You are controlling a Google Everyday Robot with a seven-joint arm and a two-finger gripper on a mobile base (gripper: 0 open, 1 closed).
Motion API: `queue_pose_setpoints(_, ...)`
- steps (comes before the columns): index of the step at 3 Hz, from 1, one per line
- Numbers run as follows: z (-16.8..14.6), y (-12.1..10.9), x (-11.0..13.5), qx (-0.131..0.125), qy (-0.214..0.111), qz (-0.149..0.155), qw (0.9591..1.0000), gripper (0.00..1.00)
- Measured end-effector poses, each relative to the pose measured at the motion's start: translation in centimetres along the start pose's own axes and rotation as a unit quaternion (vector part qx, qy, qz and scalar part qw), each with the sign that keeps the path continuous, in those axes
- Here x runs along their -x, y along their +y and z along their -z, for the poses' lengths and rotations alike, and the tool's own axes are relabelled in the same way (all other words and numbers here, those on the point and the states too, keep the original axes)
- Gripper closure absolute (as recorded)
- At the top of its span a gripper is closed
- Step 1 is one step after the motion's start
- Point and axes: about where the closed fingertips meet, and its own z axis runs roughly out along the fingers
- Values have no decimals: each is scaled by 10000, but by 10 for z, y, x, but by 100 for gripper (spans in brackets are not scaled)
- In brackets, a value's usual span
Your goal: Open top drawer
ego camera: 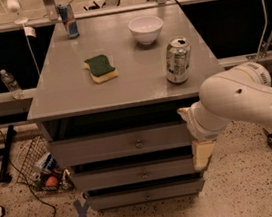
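The top drawer (106,146) is the widest grey panel under the cabinet top, with a small round metal knob (139,143) at its centre. It looks pushed in, with a dark gap above it. My white arm (241,103) comes in from the right. My gripper (200,148) hangs at the right end of the top drawer's front, to the right of the knob and apart from it. Its cream tip points down in front of the middle drawer's right end.
Two narrower grey drawers (135,173) sit below. On the cabinet top (72,89) stand a soda can (177,60), a white bowl (146,29), a green-and-yellow sponge (100,68) and a blue can (67,20). A wire basket (40,167), cables and a blue tape X (82,215) lie on the floor at left.
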Motion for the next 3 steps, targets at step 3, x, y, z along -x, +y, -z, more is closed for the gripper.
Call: queue_pose_setpoints(3, -68, -34, 38, -182, -208, -53, 9996, 0)
